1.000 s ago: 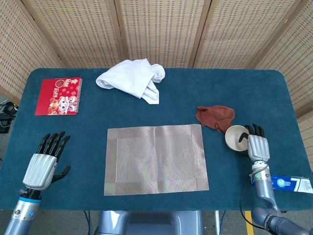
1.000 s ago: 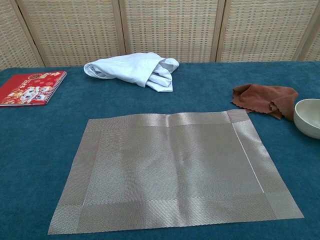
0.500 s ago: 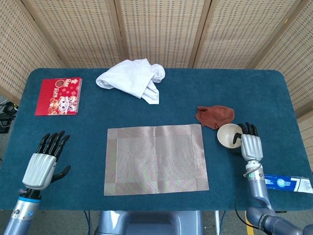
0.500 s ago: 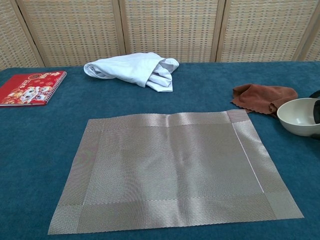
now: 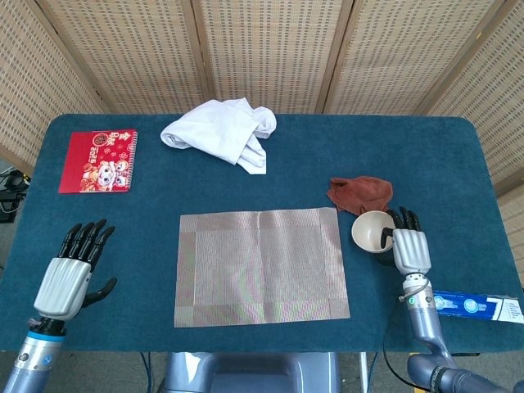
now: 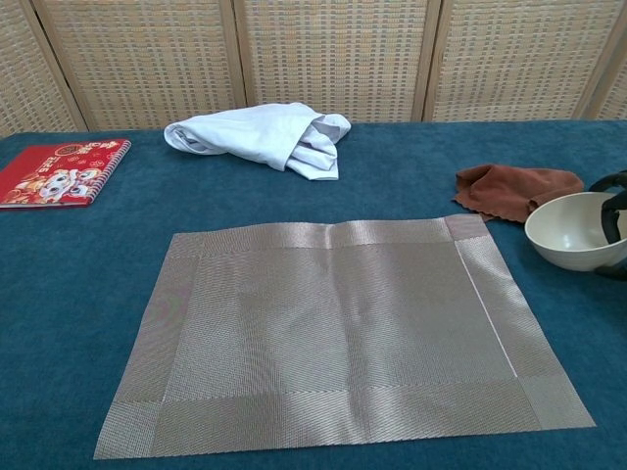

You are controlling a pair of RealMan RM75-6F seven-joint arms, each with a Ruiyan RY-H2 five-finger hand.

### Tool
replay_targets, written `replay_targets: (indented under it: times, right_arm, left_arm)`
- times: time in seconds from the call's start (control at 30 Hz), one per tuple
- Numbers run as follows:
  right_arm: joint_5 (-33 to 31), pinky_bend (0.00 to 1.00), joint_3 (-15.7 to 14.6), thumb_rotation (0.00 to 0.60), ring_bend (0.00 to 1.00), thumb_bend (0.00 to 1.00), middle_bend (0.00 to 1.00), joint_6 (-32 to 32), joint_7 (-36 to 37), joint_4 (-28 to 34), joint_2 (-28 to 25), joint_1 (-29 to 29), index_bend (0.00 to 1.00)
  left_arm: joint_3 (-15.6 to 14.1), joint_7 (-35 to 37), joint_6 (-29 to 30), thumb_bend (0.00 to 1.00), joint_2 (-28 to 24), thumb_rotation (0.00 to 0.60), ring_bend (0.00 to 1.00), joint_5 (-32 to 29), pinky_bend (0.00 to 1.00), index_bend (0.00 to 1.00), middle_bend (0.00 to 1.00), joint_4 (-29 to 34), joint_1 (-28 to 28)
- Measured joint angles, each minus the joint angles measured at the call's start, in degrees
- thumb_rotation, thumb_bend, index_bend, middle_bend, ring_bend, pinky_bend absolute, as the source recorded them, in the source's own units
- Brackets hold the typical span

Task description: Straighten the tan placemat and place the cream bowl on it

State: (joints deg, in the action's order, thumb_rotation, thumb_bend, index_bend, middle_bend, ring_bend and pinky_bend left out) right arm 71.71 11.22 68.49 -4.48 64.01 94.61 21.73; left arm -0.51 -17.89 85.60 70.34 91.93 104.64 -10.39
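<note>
The tan placemat (image 5: 260,266) (image 6: 338,328) lies flat and square to the table in the middle. My right hand (image 5: 407,246) (image 6: 614,220) grips the cream bowl (image 5: 372,232) (image 6: 574,231) by its right side, with dark fingers over the rim. The bowl is just off the mat's right edge, slightly tilted. Whether it touches the table I cannot tell. My left hand (image 5: 70,274) hovers near the front left of the table, fingers spread, holding nothing, well left of the mat.
A brown cloth (image 5: 360,192) (image 6: 516,191) lies just behind the bowl. A crumpled white cloth (image 5: 221,133) (image 6: 260,135) sits at the back centre. A red notebook (image 5: 99,160) (image 6: 57,172) lies at the back left. A blue-and-white tube (image 5: 475,306) lies at the front right edge.
My right hand has carried the bowl leftward toward the mat's right edge, step by step. The left hand and the mat have not moved.
</note>
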Motion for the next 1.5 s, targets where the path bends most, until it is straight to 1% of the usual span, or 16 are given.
replay_targets:
  times: [0.3,0.5,0.7,0.83,1.03,1.3,1.5]
  right_arm:
    - [0.6,0.14,0.4,0.600,0.03,0.55,0.32,1.6,1.2,2.3,-0.9,-0.6,0.73]
    - [1.4,0.15,0.4,0.600,0.04,0.55,0.32,2.0,2.4,6.7,-1.7,-0.7,0.73]
    - [2.1,0.15,0.3,0.600,0.03,0.55,0.32,1.5,2.0,13.1,-1.4,0.2,0.73]
    - [2.4,0.15,0.3,0.600,0.04,0.55,0.32,0.8,0.4,16.4,-0.1,1.5,0.73]
    - [2.1,0.15,0.5,0.600,0.04,0.55,0.32,-0.6,-2.9,19.2,3.6,3.8,0.73]
    - [0.2,0.16,0.7,0.600,0.04,0.55,0.32,-2.3,-4.8,19.0,8.5,5.7,0.73]
    - [-1.4,0.16,0.2,0.600,0.04,0.55,0.32,-3.5,-5.1,16.8,12.3,6.4,0.73]
  left_arm:
    - [0.3,-0.2,-0.5,0.25,0.0,0.600,0.00,0.3,0.00,0.01,0.00,0.2,0.1]
    - [0.6,-0.3,-0.6,0.25,0.0,0.600,0.00,0.2,0.00,0.01,0.00,0.3,0.2]
    - [0.6,0.2,-0.3,0.25,-0.3,0.600,0.00,0.7,0.00,0.02,0.00,0.6,0.5]
    - [0.7,0.9,0.0,0.25,-0.8,0.600,0.00,1.0,0.00,0.02,0.00,0.8,0.7]
    - [0.7,2.2,0.0,0.25,-1.5,0.600,0.00,1.3,0.00,0.02,0.00,1.0,0.8]
    - [0.7,3.0,0.0,0.25,-1.8,0.600,0.00,1.4,0.00,0.02,0.00,1.1,1.0]
    - [0.9,3.6,-0.1,0.25,-2.2,0.600,0.00,1.0,0.00,0.02,0.00,1.0,1.1]
